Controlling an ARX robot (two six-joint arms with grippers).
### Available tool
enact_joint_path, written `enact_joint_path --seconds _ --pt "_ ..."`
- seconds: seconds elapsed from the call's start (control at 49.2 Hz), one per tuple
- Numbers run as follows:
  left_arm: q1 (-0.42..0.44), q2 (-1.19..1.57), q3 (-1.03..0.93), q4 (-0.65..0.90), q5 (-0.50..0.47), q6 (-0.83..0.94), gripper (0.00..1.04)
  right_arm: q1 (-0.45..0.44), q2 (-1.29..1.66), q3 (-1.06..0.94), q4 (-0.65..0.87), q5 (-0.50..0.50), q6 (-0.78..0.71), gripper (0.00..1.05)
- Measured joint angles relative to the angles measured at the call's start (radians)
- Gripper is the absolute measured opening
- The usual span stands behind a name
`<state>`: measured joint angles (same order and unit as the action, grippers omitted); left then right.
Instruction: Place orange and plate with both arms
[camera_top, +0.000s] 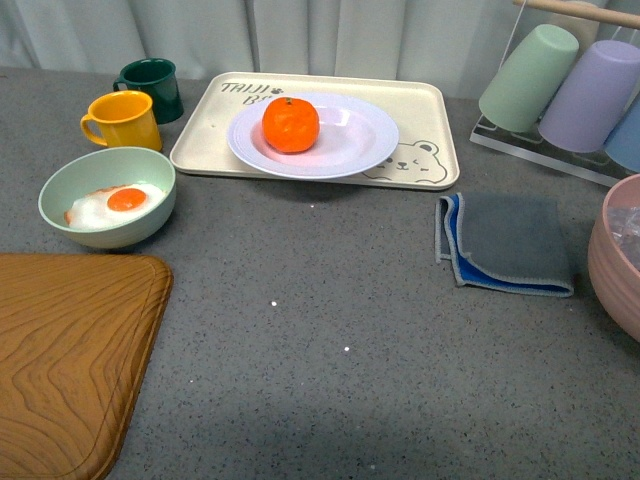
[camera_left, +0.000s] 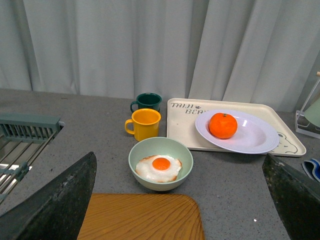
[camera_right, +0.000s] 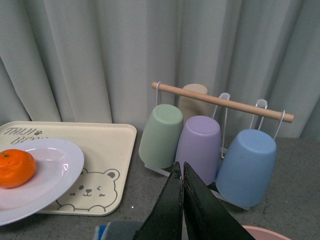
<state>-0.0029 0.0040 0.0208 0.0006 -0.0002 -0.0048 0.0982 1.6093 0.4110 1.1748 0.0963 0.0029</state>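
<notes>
The orange (camera_top: 291, 124) sits left of centre in the white plate (camera_top: 362, 145), which rests on the beige bear tray (camera_top: 430, 108) at the far side of the table. The left claw (camera_left: 180, 200) stands wide open and empty, while the right claw (camera_right: 182, 200) is pressed closed on nothing. The orange looks light, firm and apt to roll, best pinched across its middle; the plate looks rigid, smooth and breakable, best taken at its wide rim.

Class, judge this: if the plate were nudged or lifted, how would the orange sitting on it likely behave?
The orange is round, so it would probably roll. The plate dips inward, so its rim may hold the orange unless tilted.
</notes>
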Motion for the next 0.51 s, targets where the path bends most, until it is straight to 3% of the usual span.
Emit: enact_joint_path --seconds 0.509 --pt "0.0 0.0 0.0 0.0 0.0 0.0 0.98 -0.096 -0.388 -0.276 -0.106 -0.09 0.0 0.01"
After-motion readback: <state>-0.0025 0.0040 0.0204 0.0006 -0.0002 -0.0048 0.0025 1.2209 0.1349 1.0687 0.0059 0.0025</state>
